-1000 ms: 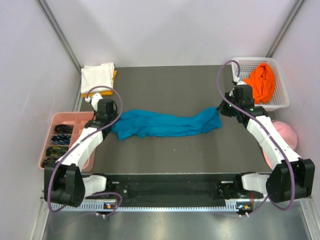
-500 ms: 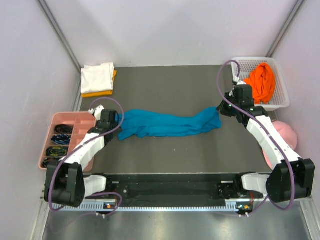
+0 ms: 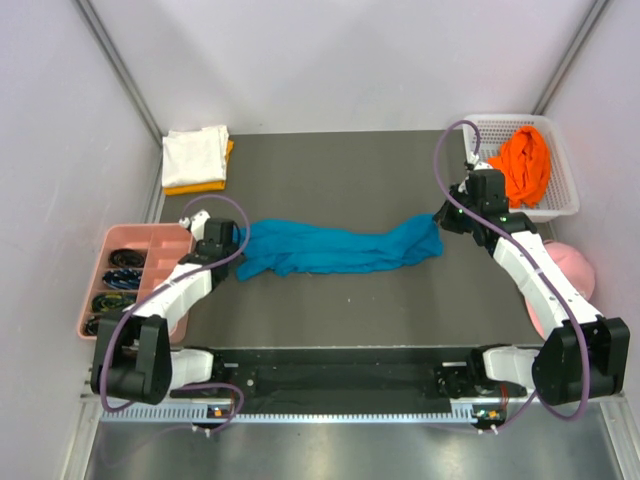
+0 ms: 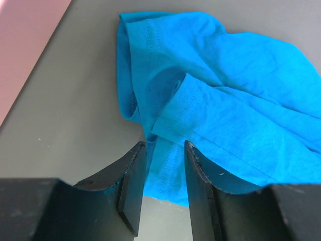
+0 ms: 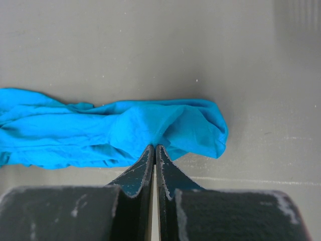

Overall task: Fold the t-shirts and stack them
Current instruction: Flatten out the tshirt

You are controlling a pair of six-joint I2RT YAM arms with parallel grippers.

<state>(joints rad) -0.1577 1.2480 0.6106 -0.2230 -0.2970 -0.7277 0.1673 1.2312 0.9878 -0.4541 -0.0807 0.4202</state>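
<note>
Across the middle of the dark grey table lies the teal-blue cloth t-shirt, drawn out into a long bunched band running left to right rather than spread flat. Its right end is lifted slightly where the right gripper has its fingers pressed together on a pinch of cloth, which puckers toward the tips. At the other end the left gripper hangs just over a hemmed corner with its fingers apart and nothing between them that the wrist view shows. Over the last 1 second the left arm has shifted a little toward the near side and the centre, and the shirt's left end has drawn in slightly with it, while the right end has not moved. That suggests the left side is being set up for a fresh grasp, so the shirt can be pulled open; folding has not begun. Farther out, a white folded shirt sits on a yellow-orange shirt at the far left corner, a stack of 2, and a bright orange shirt waits crumpled in the white plastic basket at the far right.
</note>
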